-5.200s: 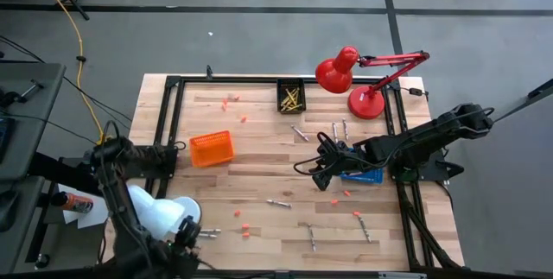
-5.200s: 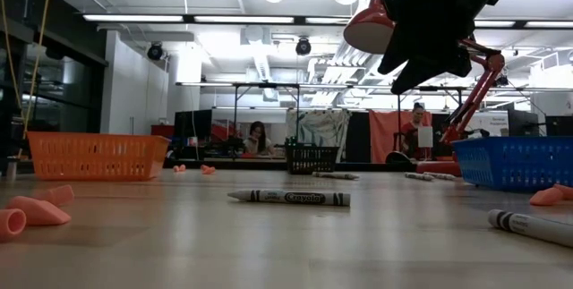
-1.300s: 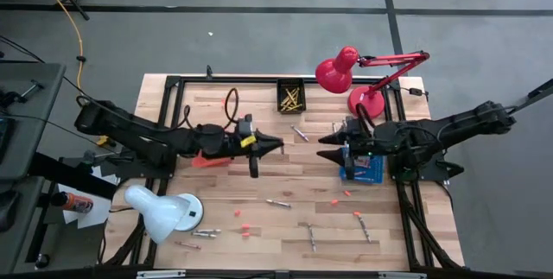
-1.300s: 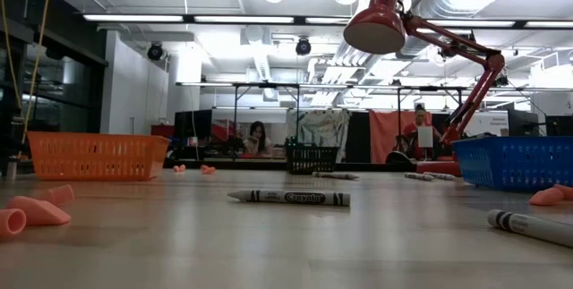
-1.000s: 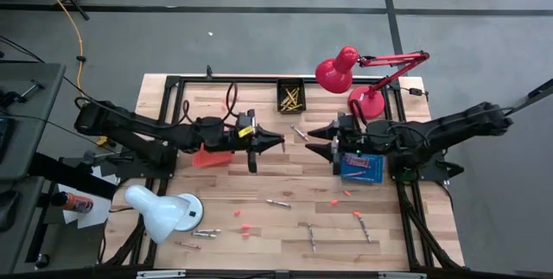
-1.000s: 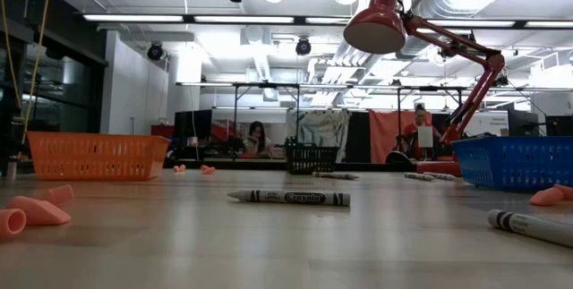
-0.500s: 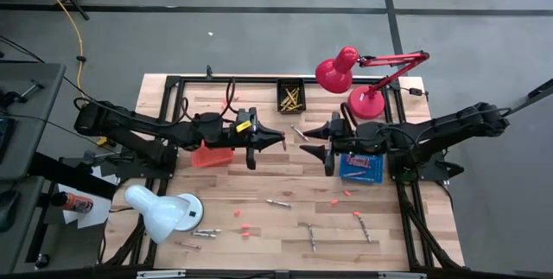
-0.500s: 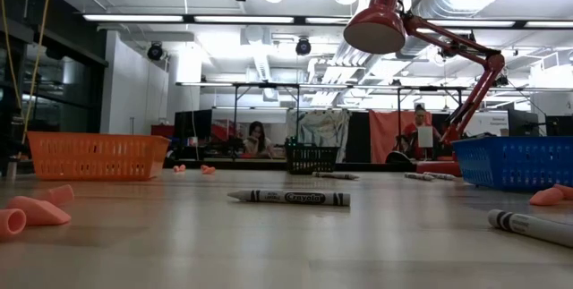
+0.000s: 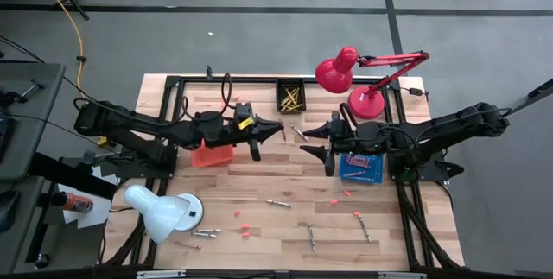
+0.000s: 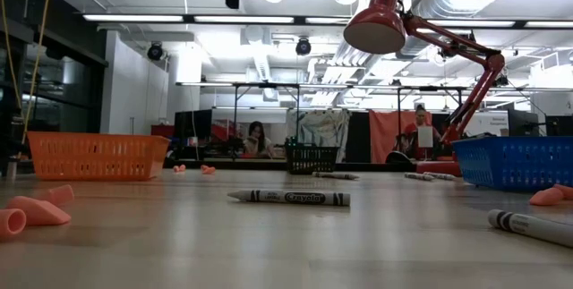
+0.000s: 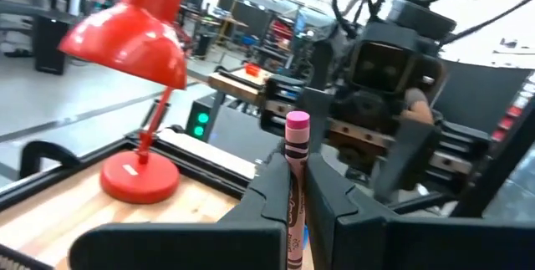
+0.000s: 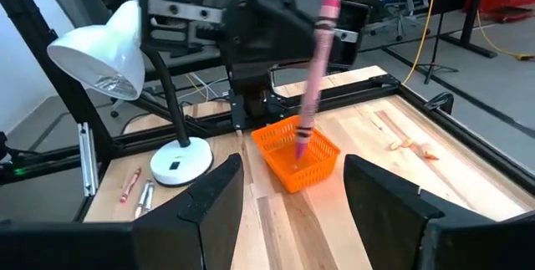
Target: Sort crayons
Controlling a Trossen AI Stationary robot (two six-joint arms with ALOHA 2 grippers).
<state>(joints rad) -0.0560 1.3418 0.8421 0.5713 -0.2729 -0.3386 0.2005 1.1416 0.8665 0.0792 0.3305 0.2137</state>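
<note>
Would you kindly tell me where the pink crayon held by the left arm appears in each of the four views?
High view: too small to make out; the left gripper holding it is mid-table.
Low view: not in it.
Left wrist view: pink crayon upright between that arm's jaws, centre.
Right wrist view: pink crayon tilted, above the orange basket.
Shared landmark: orange basket, low view.

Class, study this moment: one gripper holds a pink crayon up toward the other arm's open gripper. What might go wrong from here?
1. The left gripper pinches the pink crayon only at its upper part, so a bump from the right gripper might tilt it or knock it loose.
2. If the left gripper lets go before the right fingers close, the crayon would likely drop to the table, outside the orange basket.
</note>
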